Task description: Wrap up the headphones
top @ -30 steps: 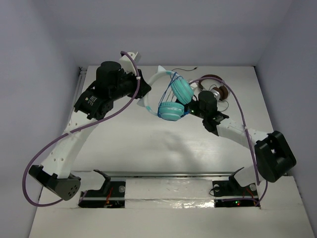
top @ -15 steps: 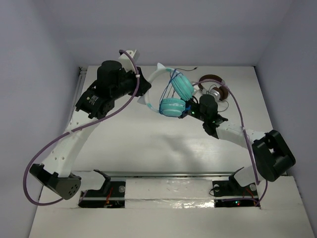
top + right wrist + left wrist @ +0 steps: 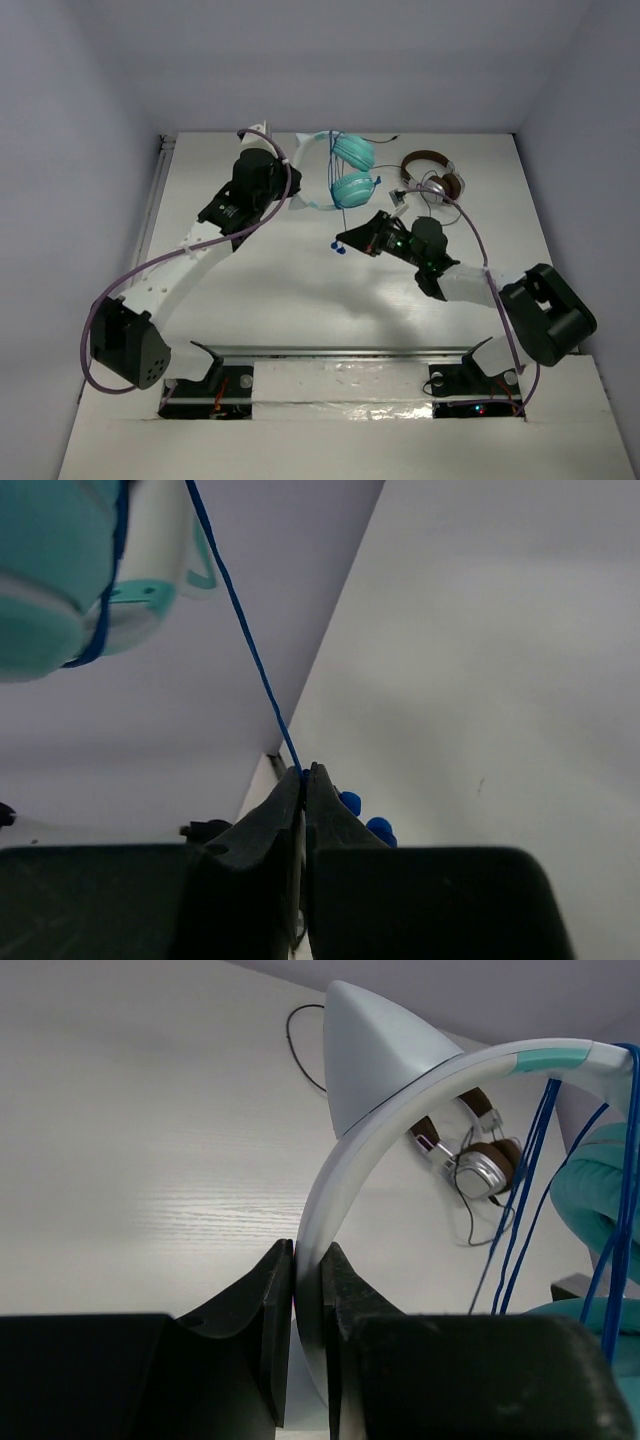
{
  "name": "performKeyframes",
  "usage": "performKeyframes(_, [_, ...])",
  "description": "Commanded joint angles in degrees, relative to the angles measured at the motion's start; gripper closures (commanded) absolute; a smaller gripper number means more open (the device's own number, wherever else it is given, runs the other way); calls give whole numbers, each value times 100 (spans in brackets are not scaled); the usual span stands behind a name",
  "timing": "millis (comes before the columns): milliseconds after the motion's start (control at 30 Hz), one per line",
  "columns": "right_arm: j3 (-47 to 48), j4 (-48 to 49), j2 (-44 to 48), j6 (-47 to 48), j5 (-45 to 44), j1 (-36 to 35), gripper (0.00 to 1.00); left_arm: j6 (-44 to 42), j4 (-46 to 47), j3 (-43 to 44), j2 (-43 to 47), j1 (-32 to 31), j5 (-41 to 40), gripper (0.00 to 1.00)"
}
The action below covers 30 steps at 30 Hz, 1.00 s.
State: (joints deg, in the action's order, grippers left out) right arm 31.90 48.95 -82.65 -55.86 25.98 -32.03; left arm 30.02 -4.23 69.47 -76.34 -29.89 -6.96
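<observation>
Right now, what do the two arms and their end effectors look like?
Both the left arm and the right arm have white links between bulky black joint housings, each trailed by a loose purple cable. The left end effector and the right end effector are matte black and wedge-shaped, tapering to narrow tips.

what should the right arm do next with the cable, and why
Probably open the right gripper and let go of the cable's end, as little is left to wind around the ear cups: it is shut on the taut blue cable, a few turns already hang there, and the left gripper clamps the headband.
</observation>
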Motion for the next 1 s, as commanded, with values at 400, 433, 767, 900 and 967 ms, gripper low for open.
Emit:
performKeyframes(400, [-518, 3367, -1253, -2799, 136, -514, 95, 681, 2356, -1576, -399, -306, -1703, 100])
performKeyframes(433, [-509, 3428, -1288, -2851, 110, -515, 95, 681, 2383, -1638, -426, -359, -1842, 100])
performKeyframes(767, [-413, 3683, -1745, -3756, -610, -567, 89, 838, 2506, -2560, -558, -1202, -2398, 100])
performKeyframes(900, [-535, 3806, -1807, -4055, -1050, -620, 88, 1022, 2489, -2921, -479, -1414, -2406, 100])
performKeyframes(967, [-623, 3763, -1798, -4126, -1340, -672, 87, 1093, 2471, -3105, -426, -1493, -2380, 100])
